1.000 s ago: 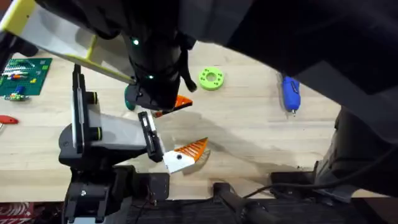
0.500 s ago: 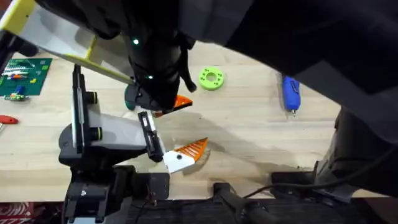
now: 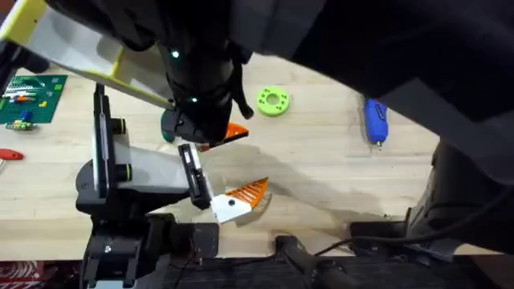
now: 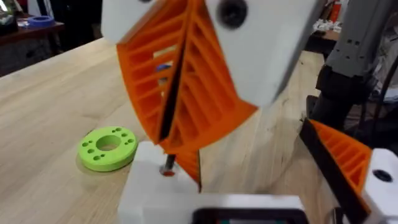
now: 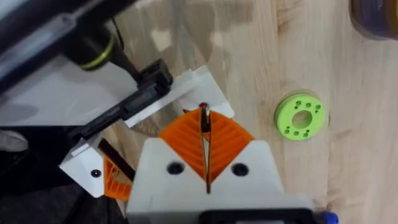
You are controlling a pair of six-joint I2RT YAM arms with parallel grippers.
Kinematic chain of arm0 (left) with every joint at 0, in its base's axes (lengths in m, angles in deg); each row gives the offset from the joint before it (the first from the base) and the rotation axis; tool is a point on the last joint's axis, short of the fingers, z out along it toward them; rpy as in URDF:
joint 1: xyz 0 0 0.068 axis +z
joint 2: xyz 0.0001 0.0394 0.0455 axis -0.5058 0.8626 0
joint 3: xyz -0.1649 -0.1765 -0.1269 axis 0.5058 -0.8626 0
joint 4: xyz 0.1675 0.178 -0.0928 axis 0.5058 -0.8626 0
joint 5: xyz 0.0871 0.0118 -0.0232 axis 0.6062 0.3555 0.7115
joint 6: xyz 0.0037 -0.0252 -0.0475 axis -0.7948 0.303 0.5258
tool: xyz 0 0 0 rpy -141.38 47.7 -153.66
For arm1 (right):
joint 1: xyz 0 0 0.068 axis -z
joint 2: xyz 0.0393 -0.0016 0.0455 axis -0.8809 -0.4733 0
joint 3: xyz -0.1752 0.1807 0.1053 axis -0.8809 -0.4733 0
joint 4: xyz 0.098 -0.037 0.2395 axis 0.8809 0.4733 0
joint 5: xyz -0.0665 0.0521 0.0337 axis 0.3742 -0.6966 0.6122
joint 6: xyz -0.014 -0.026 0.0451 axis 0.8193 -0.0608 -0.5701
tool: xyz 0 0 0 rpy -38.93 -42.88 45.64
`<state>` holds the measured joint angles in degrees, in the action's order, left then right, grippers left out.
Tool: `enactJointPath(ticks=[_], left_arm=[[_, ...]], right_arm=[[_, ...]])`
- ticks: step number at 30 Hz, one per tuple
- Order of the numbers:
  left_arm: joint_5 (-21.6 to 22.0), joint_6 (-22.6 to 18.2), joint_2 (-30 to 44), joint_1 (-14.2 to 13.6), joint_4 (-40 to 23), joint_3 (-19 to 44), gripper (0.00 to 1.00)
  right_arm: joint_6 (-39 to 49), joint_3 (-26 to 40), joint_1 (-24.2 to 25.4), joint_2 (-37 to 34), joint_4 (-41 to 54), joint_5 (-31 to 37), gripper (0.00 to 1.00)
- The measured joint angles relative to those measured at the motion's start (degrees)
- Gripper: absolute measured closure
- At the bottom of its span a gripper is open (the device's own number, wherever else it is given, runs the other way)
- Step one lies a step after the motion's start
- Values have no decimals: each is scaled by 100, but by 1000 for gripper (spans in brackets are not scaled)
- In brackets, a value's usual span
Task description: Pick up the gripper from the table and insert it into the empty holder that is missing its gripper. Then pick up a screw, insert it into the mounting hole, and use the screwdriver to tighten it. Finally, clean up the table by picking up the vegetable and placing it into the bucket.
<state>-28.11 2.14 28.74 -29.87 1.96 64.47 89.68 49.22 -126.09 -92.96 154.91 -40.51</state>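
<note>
Right gripper [image 5: 204, 118] has its orange pads [image 5: 227, 140] pressed together, pinching a small screw [image 5: 203, 107] at the tips, just beside the black holder [image 5: 134, 99]. An orange finger [image 3: 245, 195] sits at the holder's end. Well apart lies the blue screwdriver [image 3: 375, 119].

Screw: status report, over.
Right tool shut on screw. Screw at the pad tips, close to the holder's end. Green ring off to the side, not in the way.
</note>
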Motion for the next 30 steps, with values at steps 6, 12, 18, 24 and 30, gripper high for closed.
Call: enactJointPath(ticks=[6,12,18,24,30], left_arm=[[23,48,0,4,0,0,14],[22,87,0,11,2,-2,14],[26,88,0,11,2,-2,14],[26,111,0,11,2,-2,14],[17,109,0,9,2,-2,14]], right_arm=[[0,0,0,-190,75,0,991],[0,0,0,-231,100,0,991],[0,0,0,-231,63,-2,991],[0,0,0,-231,-86,-12,991],[0,0,0,-231,-214,-22,991]])
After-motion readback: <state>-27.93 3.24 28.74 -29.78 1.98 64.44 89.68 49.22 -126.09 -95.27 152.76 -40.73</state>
